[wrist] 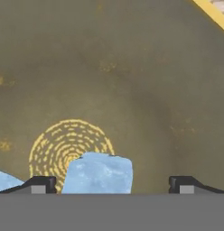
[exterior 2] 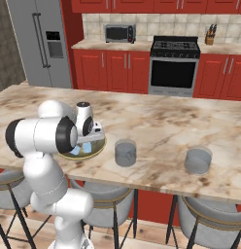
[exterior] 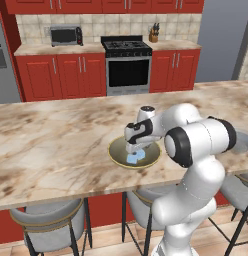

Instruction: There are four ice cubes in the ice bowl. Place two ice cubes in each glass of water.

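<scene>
A: Item one, pincer (wrist: 112, 187): tips spread wide, low inside the bowl (exterior: 116, 156), an ice cube (wrist: 98, 173) between them, nearer one tip; nothing pinched.

B: Item two, ice: pale cubes (exterior: 136, 157) lay clustered in the bowl on the tabletop (exterior: 56, 140). The near glass (exterior 2: 125, 152) stood close beside it, the far glass (exterior 2: 198, 160) well apart from it.

A: Risks?

B: Off-centre closing likely would have skidded the cube along the slick bowl floor. A neighbouring cube (wrist: 5, 180) sat just beside one tip, so it might have been nudged or jammed. A weak pinch could have dropped the cube short of a glass.
</scene>
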Motion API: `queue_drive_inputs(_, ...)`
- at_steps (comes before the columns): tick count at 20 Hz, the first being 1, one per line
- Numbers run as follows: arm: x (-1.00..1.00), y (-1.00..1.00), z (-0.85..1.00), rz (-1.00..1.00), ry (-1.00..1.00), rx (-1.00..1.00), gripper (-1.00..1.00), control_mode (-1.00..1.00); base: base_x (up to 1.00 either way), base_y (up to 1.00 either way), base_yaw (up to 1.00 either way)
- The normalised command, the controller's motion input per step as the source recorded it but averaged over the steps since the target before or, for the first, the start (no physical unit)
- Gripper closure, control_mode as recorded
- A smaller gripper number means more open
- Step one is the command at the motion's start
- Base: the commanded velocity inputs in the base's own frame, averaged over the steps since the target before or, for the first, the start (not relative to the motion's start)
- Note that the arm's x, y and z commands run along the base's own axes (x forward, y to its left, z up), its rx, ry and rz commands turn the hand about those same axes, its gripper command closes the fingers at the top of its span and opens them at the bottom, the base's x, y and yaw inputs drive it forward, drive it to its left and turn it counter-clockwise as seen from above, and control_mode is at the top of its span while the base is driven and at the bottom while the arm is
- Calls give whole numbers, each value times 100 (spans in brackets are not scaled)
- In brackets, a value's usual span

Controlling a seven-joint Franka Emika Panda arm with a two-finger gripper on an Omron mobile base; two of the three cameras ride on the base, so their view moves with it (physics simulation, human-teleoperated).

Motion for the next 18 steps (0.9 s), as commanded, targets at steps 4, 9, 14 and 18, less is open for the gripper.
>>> queue_drive_inputs(4,-7,0,-1,-6,0,0,-100,-100,0,0,0)
queue_drive_inputs(9,-22,0,-2,-10,0,0,-100,-100,0,0,0)
queue_drive_inputs(14,-3,0,-18,-8,0,0,-100,-100,0,0,0)
queue_drive_inputs(18,0,1,-29,-6,0,-1,-100,-100,0,0,0)
